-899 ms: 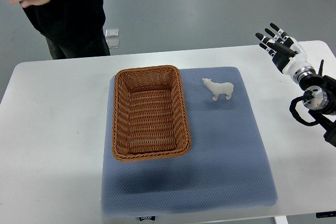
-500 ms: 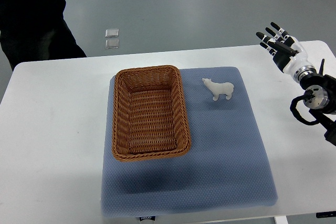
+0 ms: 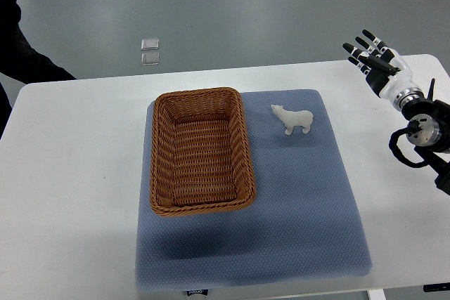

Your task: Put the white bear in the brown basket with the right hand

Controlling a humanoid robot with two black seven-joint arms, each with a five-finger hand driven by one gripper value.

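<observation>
A small white bear point(image 3: 293, 119) stands upright on the blue-grey mat point(image 3: 302, 201), just right of the brown wicker basket point(image 3: 202, 150). The basket is rectangular and holds nothing. My right hand point(image 3: 370, 55) hovers over the table's far right corner, well to the right of the bear, with its black-tipped fingers spread and nothing in it. Its arm comes in from the right edge. The left arm does not show.
The mat lies on a white table point(image 3: 70, 173). A person in dark clothing point(image 3: 17, 47) shows at the far left edge, behind the table. Two small clear squares point(image 3: 149, 52) lie on the grey floor beyond.
The person has moved away to the left, now mostly out of the picture. My right hand has barely shifted; the bear and the basket have not moved.
</observation>
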